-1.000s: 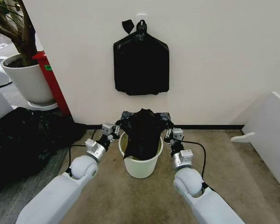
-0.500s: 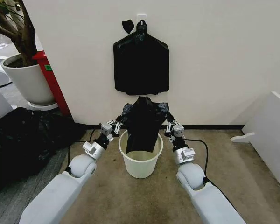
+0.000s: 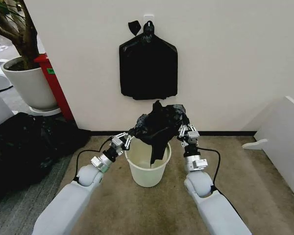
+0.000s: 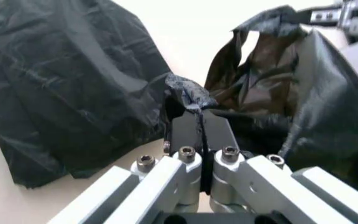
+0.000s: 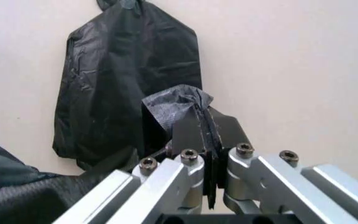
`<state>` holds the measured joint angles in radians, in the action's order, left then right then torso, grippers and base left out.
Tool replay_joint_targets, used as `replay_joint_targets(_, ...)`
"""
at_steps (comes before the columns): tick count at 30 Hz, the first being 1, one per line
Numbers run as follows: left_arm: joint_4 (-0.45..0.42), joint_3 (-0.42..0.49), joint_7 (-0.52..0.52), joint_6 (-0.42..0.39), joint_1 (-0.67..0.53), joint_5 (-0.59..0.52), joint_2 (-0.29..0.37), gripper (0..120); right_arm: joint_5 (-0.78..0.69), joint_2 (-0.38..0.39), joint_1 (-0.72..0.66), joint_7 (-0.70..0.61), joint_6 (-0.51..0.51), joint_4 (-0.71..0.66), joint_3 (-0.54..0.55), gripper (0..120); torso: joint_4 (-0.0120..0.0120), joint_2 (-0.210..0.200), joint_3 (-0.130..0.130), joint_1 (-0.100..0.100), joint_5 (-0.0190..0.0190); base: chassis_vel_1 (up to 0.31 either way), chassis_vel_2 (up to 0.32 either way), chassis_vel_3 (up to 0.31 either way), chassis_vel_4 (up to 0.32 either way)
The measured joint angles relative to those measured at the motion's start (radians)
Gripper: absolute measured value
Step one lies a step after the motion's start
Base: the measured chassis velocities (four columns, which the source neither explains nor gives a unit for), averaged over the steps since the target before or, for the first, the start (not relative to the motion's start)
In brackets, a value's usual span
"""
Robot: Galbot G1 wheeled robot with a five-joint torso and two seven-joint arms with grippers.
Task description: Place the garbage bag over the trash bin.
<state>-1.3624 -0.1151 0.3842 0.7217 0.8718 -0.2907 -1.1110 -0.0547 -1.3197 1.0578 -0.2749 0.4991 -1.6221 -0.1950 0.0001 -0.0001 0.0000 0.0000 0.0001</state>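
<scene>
The cream-white trash bin (image 3: 148, 172) stands on the carpet by the wall, between my two arms. Above its mouth hangs the glossy black garbage bag (image 3: 158, 126), stretched between both grippers with its lower tip dangling into the bin. My left gripper (image 3: 128, 137) is shut on the bag's left edge, and in the left wrist view the fingers (image 4: 199, 127) pinch a fold of the bag (image 4: 291, 93). My right gripper (image 3: 185, 128) is shut on the bag's right edge; its wrist view shows a tuft of the bag (image 5: 177, 103) clamped between the pads.
A flat bundle of black bags (image 3: 148, 66) hangs on the wall above the bin. A heap of black plastic (image 3: 24, 142) lies at the left, beside a white planter pot (image 3: 30, 87) and a red post. A white panel (image 3: 284, 142) stands at the right.
Both grippers have risen and carried the bag up: it hung lower over the bin's mouth a second ago and now hangs above the rim, bunched more toward the right.
</scene>
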Motion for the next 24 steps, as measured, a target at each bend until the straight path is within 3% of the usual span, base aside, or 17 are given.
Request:
replay_joint_targets(6, 0.091, -0.007, -0.04, 0.084, -0.045, 0.147, -0.032, 0, 0.003, 0.005, 0.004, -0.002, 0.04, 0.037, -0.003, 0, -0.0003, 0.0, 0.0, 0.0, -0.0001, 0.0, 0.0, 0.0, 0.0)
replay_joint_targets(10, 0.162, -0.001, -0.19, 0.107, -0.051, 0.273, -0.068, 0, 0.002, -0.001, -0.006, -0.004, 0.068, 0.094, 0.0, 0, 0.0, 0.0, 0.0, 0.0, 0.0, 0.0, 0.0, 0.0, 0.0)
replay_joint_targets(16, 0.177, -0.003, -0.244, 0.105, -0.056, 0.349, -0.072, 0, -0.003, 0.014, -0.003, -0.002, 0.074, 0.108, 0.025, 0, -0.0002, 0.0, 0.0, 0.0, -0.0001, 0.0, 0.0, 0.0, 0.0)
replay_joint_targets(24, 0.175, -0.006, -0.23, 0.099, -0.034, 0.417, -0.027, 0, 0.071, 0.034, 0.041, -0.03, 0.066, 0.099, 0.084, 0, 0.0, 0.0, 0.0, 0.0, -0.0001, 0.0, 0.0, 0.0, 0.0)
